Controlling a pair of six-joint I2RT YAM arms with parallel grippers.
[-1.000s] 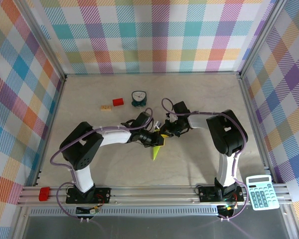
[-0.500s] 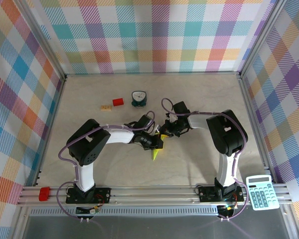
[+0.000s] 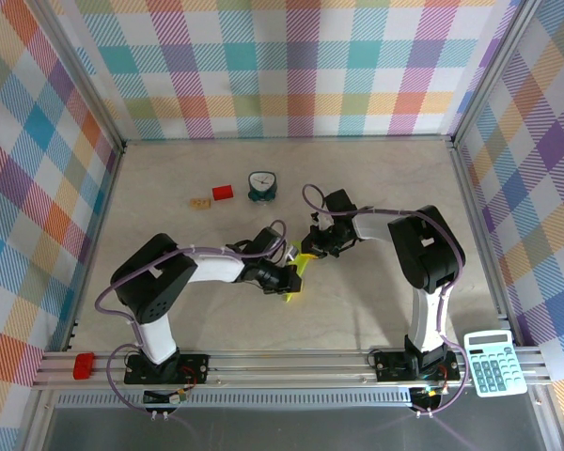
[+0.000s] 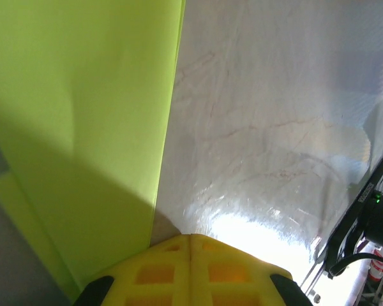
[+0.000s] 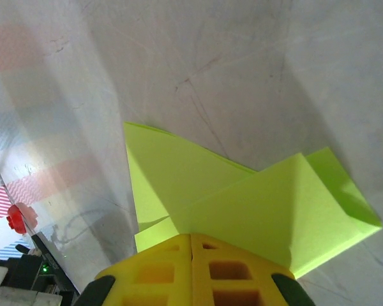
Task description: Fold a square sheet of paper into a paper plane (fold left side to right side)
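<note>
The creased square sheet of paper [image 3: 302, 264] is laid slantwise. The left gripper [image 3: 287, 280] (closed, empty) is set beside its near end, and the right gripper [image 3: 314, 250], also closed, over its far end.

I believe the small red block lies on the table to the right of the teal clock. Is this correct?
No. The small red block lies on the table to the left of the teal clock; the top external view shows it.
</note>
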